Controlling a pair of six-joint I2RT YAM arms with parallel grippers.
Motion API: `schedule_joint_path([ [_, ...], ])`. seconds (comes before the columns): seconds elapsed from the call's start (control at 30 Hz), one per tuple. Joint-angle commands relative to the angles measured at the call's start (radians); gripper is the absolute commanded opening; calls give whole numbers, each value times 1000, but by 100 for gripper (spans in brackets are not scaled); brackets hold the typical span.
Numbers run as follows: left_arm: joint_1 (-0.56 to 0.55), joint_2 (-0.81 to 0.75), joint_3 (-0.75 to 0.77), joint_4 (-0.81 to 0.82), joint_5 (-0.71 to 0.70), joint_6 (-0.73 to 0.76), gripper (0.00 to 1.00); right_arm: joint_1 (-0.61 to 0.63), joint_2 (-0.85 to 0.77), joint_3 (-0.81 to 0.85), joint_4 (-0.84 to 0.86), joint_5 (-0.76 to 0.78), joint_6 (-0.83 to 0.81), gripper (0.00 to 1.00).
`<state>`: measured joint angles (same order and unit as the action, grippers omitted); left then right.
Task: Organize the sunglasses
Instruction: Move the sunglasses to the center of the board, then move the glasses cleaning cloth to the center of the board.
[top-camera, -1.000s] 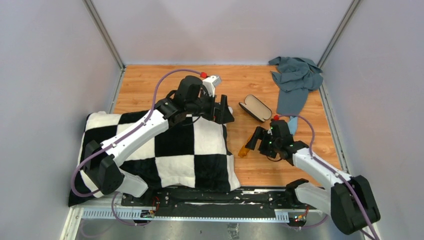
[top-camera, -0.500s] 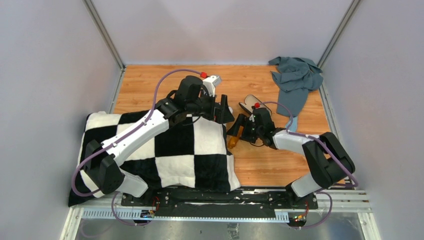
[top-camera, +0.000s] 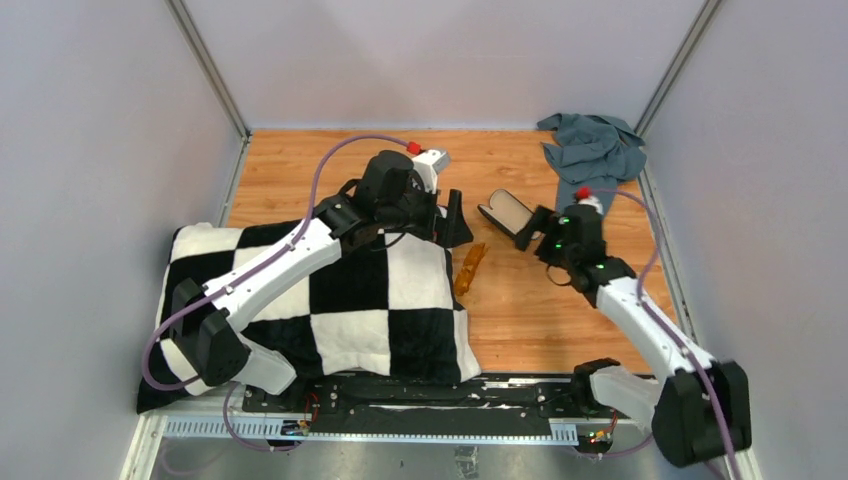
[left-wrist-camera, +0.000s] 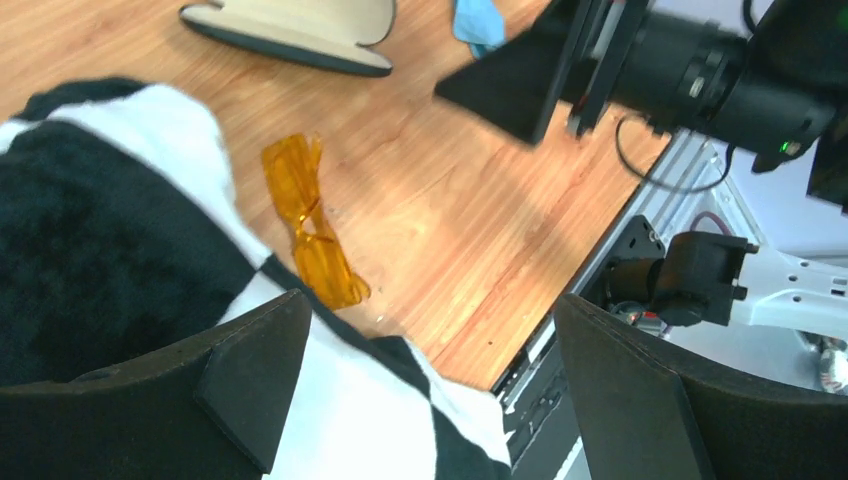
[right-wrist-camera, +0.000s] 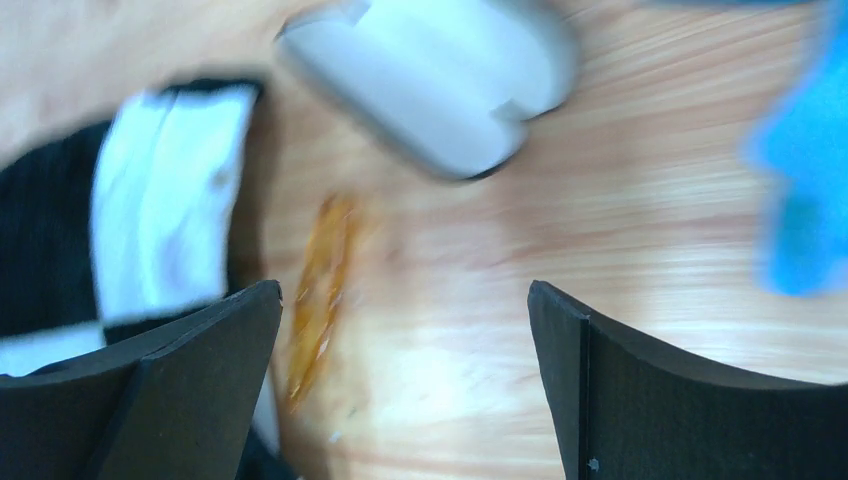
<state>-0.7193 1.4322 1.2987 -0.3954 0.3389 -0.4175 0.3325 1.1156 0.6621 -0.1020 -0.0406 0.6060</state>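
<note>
The sunglasses (top-camera: 468, 268), a folded amber-orange pair, lie flat on the wooden table against the right edge of the checkered cushion (top-camera: 340, 290). They also show in the left wrist view as the sunglasses (left-wrist-camera: 305, 225) and, blurred, in the right wrist view as the sunglasses (right-wrist-camera: 318, 290). My left gripper (top-camera: 450, 222) hovers open over the cushion's far right corner, just behind them, holding nothing. My right gripper (top-camera: 535, 230) is open and empty, to the right of the glasses and beside the open black case (top-camera: 505, 212).
The case (left-wrist-camera: 290, 25) lies open, beige lining up. A light-blue cloth (right-wrist-camera: 800, 200) sits right of it. A grey-blue cloth (top-camera: 592, 155) is bunched in the back right corner. Walls enclose the table on three sides.
The right gripper carried the sunglasses left toward the cushion, let them go there, then swung back right and away toward the case. The left arm barely moved.
</note>
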Motion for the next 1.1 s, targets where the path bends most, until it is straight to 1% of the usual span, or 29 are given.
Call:
schedule_joint_path([
  [0.0,-104,58,89,-8,-89,59,100,-248,-142,-79,-152,188,-43,100],
  [0.07,-144,90,96,10,-92,61,100,-335,-135,-90,-140,170,-62,96],
  [0.13,-174,116,99,21,-92,58,100,-397,-63,-68,-141,133,-80,88],
  [0.17,-187,125,100,23,-92,57,100,-409,-23,-50,-141,142,-94,84],
  [0.2,-198,129,98,26,-91,55,100,-414,12,-36,-142,170,-108,78],
  [0.23,-208,131,93,32,-91,51,100,-417,46,-19,-142,196,-121,69],
  [0.27,-218,135,88,37,-88,46,100,-417,77,2,-142,214,-154,63],
  [0.3,-228,137,83,41,-85,42,100,-417,104,29,-150,228,-180,60],
  [0.43,-249,149,63,59,-65,21,100,-420,237,115,-146,298,-233,54],
  [0.5,-253,159,62,61,-59,16,100,-425,288,143,-116,290,-237,52],
  [0.63,-253,161,64,55,-59,16,100,-436,394,183,-78,255,-228,43],
  [0.73,-254,161,61,52,-61,16,100,-449,457,203,-75,216,-225,42],
  [0.8,-253,160,54,52,-63,13,100,-454,461,203,-75,196,-225,40],
  [0.83,-254,160,51,53,-63,11,100,-454,456,201,-74,192,-225,37],
  [0.93,-254,162,47,55,-63,9,100,-455,417,187,-81,174,-231,14],
  [0.97,-254,163,46,56,-63,11,100,-455,399,180,-86,168,-231,3],
  [1.0,-253,166,49,57,-63,12,100,-455,378,173,-96,160,-230,0],
  [1.07,-254,174,57,52,-67,17,100,-454,326,152,-111,121,-222,0],
])
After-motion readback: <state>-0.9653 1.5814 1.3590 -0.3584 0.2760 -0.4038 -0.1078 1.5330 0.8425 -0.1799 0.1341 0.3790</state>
